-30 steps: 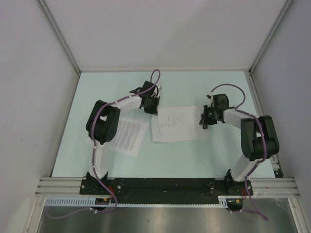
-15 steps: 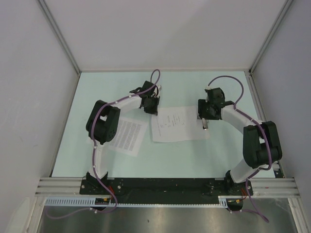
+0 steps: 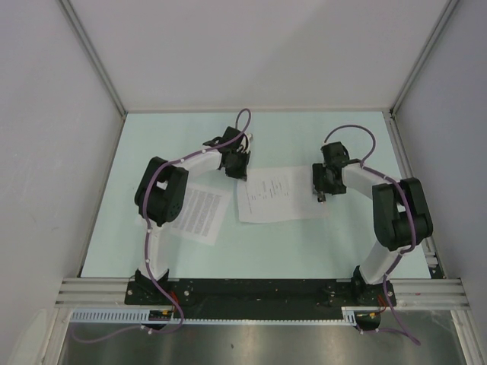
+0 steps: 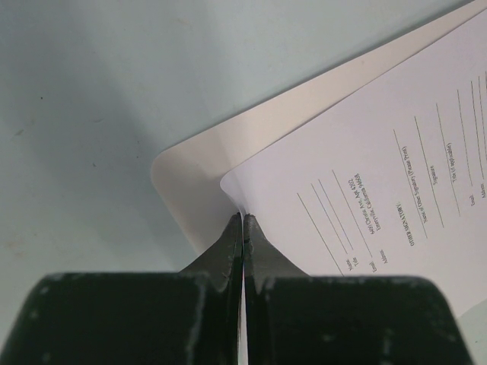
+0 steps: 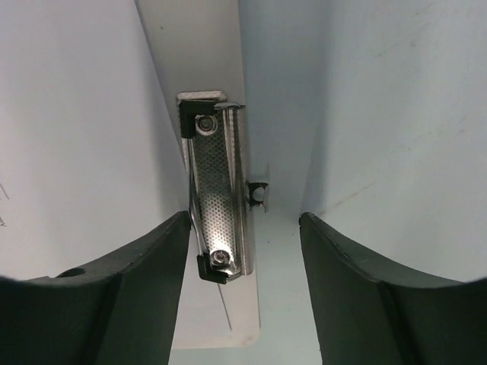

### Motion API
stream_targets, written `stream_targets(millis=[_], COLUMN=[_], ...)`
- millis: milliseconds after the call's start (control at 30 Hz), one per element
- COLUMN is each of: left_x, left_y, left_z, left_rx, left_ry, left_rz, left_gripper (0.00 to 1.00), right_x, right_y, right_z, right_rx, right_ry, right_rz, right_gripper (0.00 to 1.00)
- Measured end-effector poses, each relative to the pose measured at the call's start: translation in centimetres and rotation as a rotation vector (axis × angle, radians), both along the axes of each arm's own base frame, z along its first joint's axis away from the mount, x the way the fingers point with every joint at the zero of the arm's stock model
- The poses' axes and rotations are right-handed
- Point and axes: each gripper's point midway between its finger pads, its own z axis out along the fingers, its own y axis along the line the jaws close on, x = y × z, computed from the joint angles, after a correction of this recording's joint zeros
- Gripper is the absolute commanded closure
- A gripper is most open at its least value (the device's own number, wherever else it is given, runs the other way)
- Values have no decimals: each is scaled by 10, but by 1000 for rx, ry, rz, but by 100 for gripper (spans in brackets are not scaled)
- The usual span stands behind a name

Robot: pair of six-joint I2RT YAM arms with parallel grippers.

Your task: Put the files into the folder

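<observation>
A sparsely printed file point(image 3: 274, 194) lies on the white folder point(image 4: 194, 163) in the middle of the table. My left gripper point(image 4: 243, 217) is shut on that sheet's point(image 4: 365, 167) corner, at its far left end point(image 3: 236, 169). The folder's metal clip point(image 5: 215, 190) sits on its right short edge. My right gripper point(image 3: 323, 194) hangs open over the clip, which lies between the fingers point(image 5: 152, 258), close to the left one; nothing is held. The densely printed file point(image 3: 199, 213) lies flat to the left, partly under the left arm.
Pale green table point(image 3: 304, 137) with grey walls on three sides. The arm bases and a black rail point(image 3: 251, 293) run along the near edge.
My right gripper has gone from shut to open and shifted onto the clip at the folder's right edge. The left arm and both sheets have not moved.
</observation>
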Motion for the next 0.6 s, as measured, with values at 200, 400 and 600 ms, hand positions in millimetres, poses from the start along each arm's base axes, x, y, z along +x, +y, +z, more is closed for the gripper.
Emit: stream_targets(millis=[200, 400, 600], left_x=[-1, -2, -2], left_y=[-2, -4, -4], left_z=[0, 0, 0], left_rx=[-6, -7, -7], left_ry=[2, 3, 3], left_rz=[-5, -10, -10], left_gripper=[100, 100, 100], right_x=[6, 11, 17], right_y=[0, 3, 3], right_z=[-3, -4, -2], right_rx=[36, 66, 80], right_ry=[-5, -17, -36], right_rz=[-6, 2, -2], right_gripper=[53, 54, 50])
